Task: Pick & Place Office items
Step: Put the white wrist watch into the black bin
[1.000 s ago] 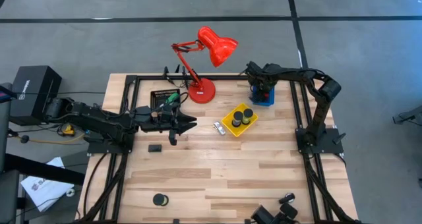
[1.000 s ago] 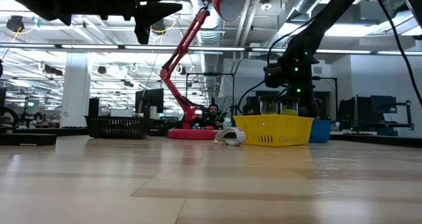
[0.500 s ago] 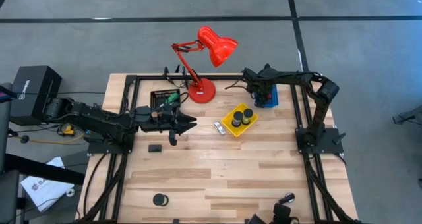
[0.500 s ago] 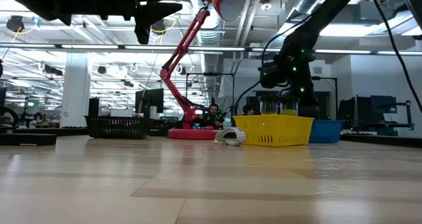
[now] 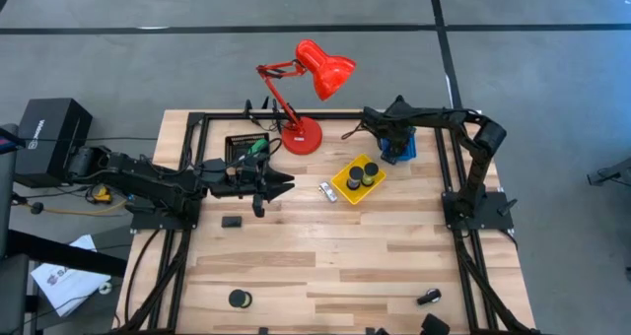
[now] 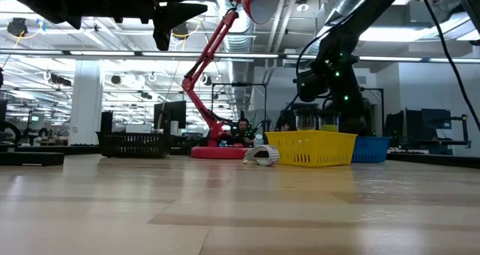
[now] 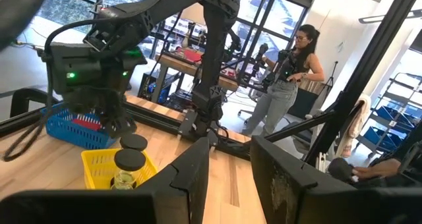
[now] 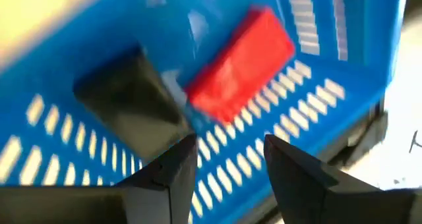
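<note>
Blue slotted plastic directly beneath the right gripper [image 8: 224, 151], at the far right of the table over the blue tray [image 5: 408, 154]. Jaws parted and empty. In that tray, side by side: a red block [image 8: 241, 62] and a black block [image 8: 132, 105], both lying free of the fingers. Reads as a pick in progress.

To the left of centre, raised well above the wood and pointing right: the left gripper [image 5: 286, 185], jaws narrowly apart with nothing between them.

Not yet sorted: a black block [image 5: 232, 220] near the left gripper, a black-lidded jar at the near edge, a silvery clip [image 5: 326, 190] just beside the yellow tray [image 5: 342, 189].

Next, probably: open wider, descend squarely over the black block in the tray, grip it, lift clear of the tray wall.
</note>
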Robot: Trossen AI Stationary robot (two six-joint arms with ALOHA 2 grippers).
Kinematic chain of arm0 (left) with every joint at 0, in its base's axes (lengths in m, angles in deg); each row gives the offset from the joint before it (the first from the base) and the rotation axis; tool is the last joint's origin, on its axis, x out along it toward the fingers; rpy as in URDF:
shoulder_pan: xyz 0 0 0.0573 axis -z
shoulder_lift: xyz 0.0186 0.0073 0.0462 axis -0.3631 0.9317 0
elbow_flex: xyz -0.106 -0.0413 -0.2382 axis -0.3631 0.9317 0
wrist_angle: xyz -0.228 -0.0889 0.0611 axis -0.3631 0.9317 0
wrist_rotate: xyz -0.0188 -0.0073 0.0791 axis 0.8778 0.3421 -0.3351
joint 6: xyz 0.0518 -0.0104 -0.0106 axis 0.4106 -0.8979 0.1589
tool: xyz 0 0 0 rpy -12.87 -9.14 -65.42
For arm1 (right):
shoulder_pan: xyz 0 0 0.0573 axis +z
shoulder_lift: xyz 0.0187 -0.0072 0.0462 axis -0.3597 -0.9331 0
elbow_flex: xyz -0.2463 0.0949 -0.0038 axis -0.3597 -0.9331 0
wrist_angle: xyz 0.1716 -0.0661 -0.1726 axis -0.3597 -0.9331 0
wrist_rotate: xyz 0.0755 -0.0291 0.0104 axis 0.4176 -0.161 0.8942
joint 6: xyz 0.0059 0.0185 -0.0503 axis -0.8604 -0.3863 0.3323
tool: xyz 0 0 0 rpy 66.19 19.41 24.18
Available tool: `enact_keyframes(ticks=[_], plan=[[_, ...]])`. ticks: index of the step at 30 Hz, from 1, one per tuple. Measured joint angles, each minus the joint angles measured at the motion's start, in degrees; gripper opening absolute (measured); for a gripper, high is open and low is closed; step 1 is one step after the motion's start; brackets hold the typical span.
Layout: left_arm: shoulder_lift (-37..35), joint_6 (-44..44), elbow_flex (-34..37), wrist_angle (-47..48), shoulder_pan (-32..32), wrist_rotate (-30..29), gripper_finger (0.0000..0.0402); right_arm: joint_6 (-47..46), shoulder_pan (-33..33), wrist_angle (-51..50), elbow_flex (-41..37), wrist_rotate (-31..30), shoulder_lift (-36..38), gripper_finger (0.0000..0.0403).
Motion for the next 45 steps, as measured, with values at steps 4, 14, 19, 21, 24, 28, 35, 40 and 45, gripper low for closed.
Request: enact_keyframes(ticks=[4,14,19,21,24,28,35,40,45], plan=[[0.0,0.0,0.0,0.3,0.0,0.0,0.0108,-3.0,0.5,-4.2,1.2,0.0,1.7,0.0166],[0.0,0.0,0.0,0.9,0.0,0.1,0.0108,-3.2,4.2,4.8,1.0,0.0,19.7,0.0166],[0.0,0.0,0.0,0.9,0.0,0.1,0.0108,-6.7,11.1,7.9,-2.0,0.2,29.6,0.0166],[0.0,0.0,0.0,0.9,0.0,0.1,0.0108,-10.3,15.9,7.9,-3.0,0.1,32.5,0.0166],[0.0,0.0,0.0,0.9,0.0,0.3,0.0108,-13.5,24.0,9.9,-5.3,0.1,35.7,0.0166],[0.0,0.0,0.0,0.9,0.0,0.3,0.0108,-15.9,33.7,15.6,-10.2,-1.1,37.9,0.0166],[0.0,0.0,0.0,0.9,0.0,0.2,0.0108,-17.5,41.0,30.5,-23.2,-3.2,40.9,0.0166],[0.0,1.3,0.0,1.0,0.0,0.1,0.0108,-13.6,44.2,38.9,-26.6,0.9,44.9,0.0166],[0.0,1.5,0.0,1.0,0.0,0.0,0.0108,-13.0,45.3,42.3,-26.6,0.9,48.4,0.0166]])
